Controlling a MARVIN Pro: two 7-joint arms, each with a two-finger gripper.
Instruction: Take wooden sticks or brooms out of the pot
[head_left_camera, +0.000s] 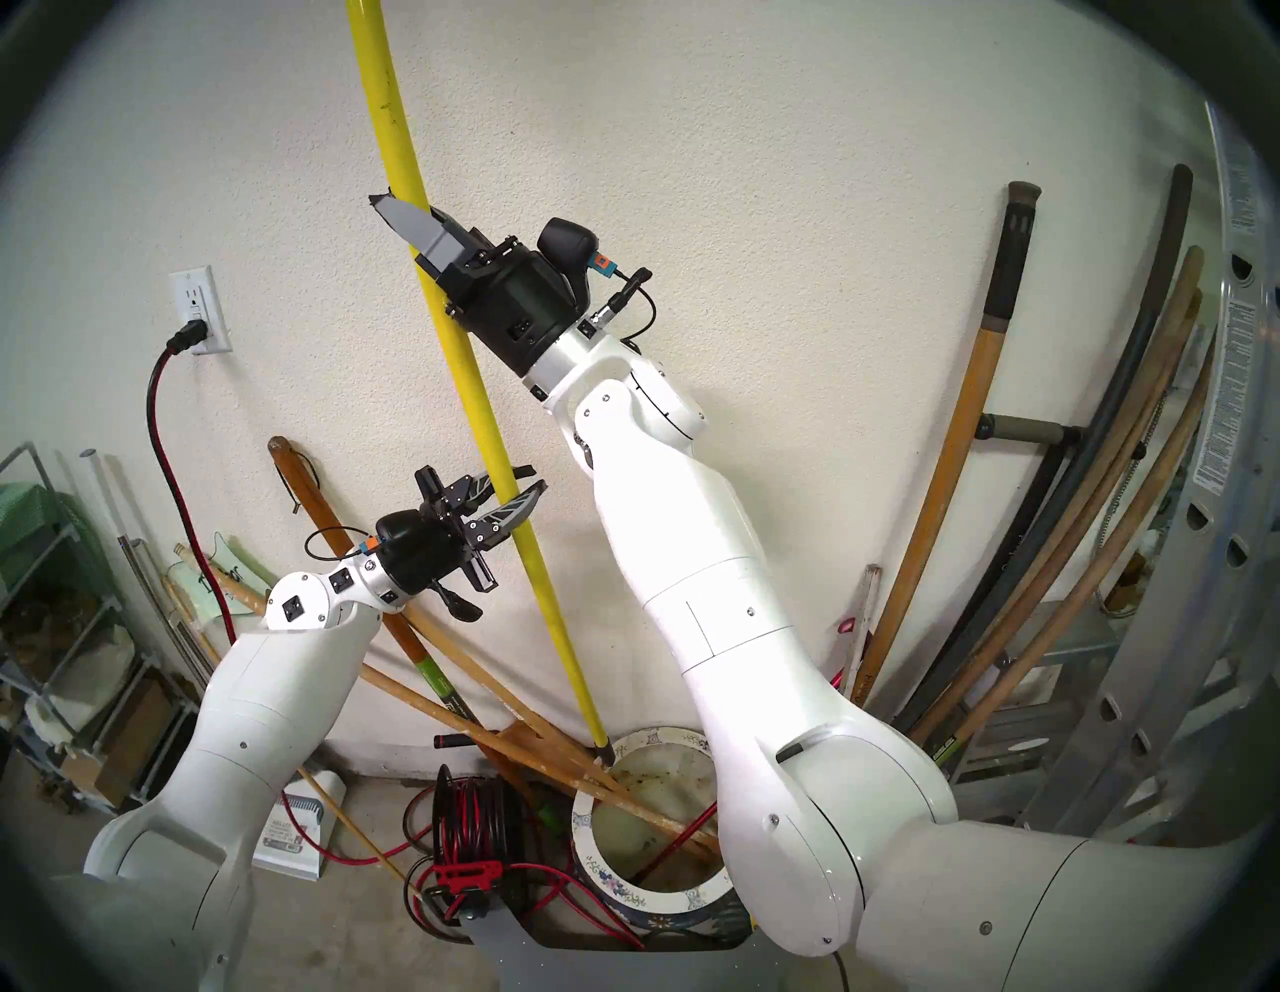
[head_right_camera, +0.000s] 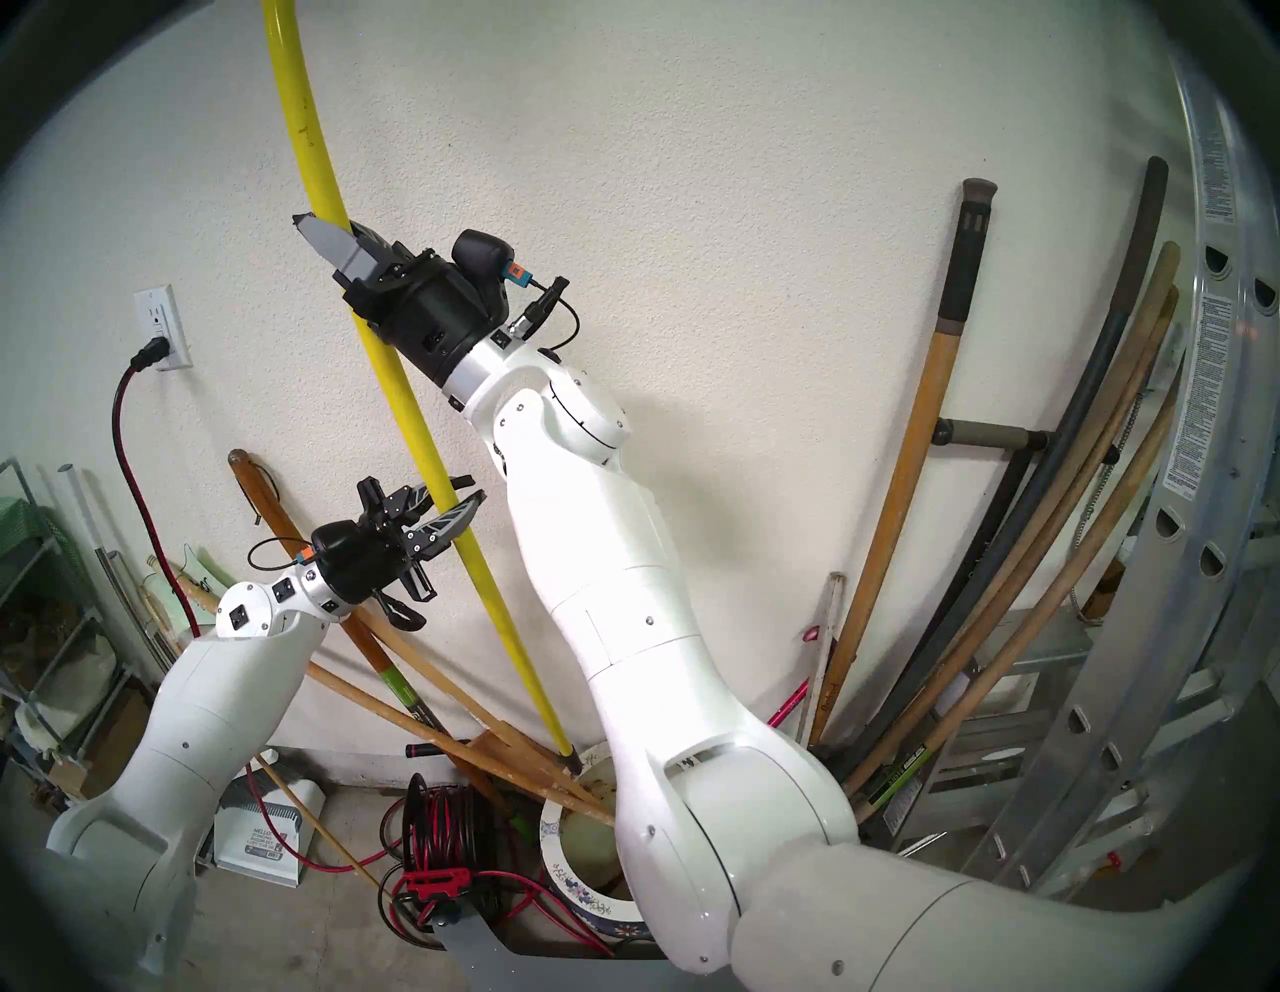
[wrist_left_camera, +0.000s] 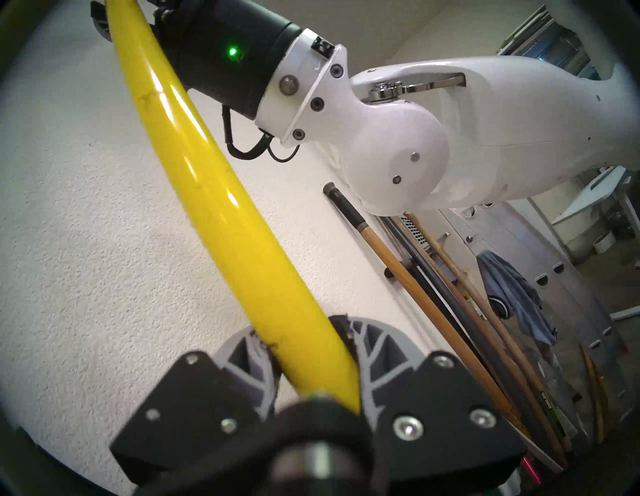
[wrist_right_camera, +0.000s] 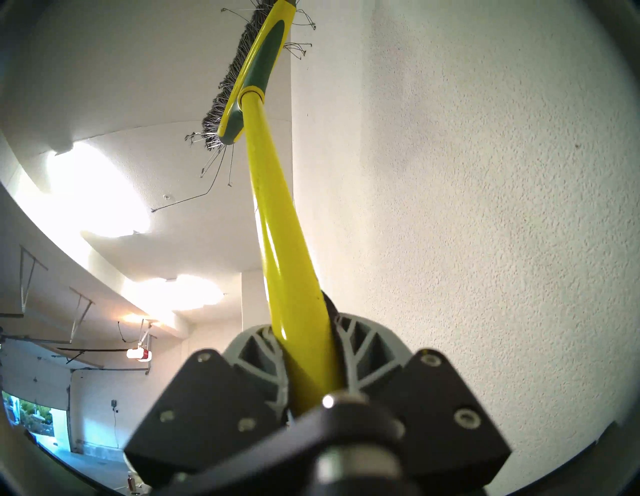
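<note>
Both claws are gripping the broom (head_left_camera: 478, 388): right claw (head_left_camera: 409, 215) clamped high on the pole, left claw (head_left_camera: 509, 495) closed below it; beneath both, the pole's tip is sitting at the pot (head_left_camera: 627, 897) rim, so lifting clear is remaining; brown poles (head_left_camera: 526, 745) are staying inside.

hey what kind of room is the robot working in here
Most likely a home garage: a garage door opener hangs from the ceiling, an aluminum ladder and long-handled tools lean against the wall, beside a cord reel.

The most legible word is "HELLO" on the dustpan (head_right_camera: 267, 835) label by the wall; print on the ladder (head_left_camera: 1240, 291) stickers and tool-handle labels is too small.
</note>
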